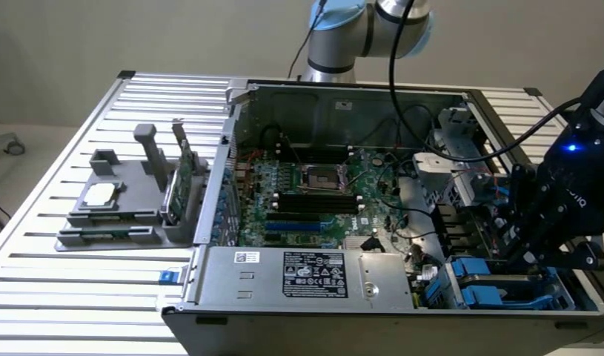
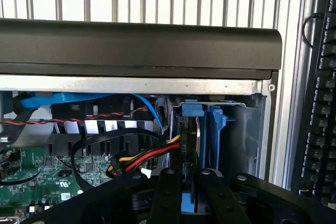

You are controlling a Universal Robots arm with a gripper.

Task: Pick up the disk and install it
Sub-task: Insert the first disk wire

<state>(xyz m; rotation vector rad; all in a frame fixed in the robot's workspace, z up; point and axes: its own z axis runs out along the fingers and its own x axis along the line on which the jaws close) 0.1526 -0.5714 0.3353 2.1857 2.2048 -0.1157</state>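
Slatted metal table (image 1: pixel 44 252), open computer case (image 1: pixel 281 278) on it. My pincer (image 2: pixel 188 195), lower centre of the wrist view, grips the disk (image 2: pixel 190 140) edge-on in the blue-railed bay (image 2: pixel 216 135). I judge the disk rigid, fairly heavy, shock-sensitive; best held by its flanks.
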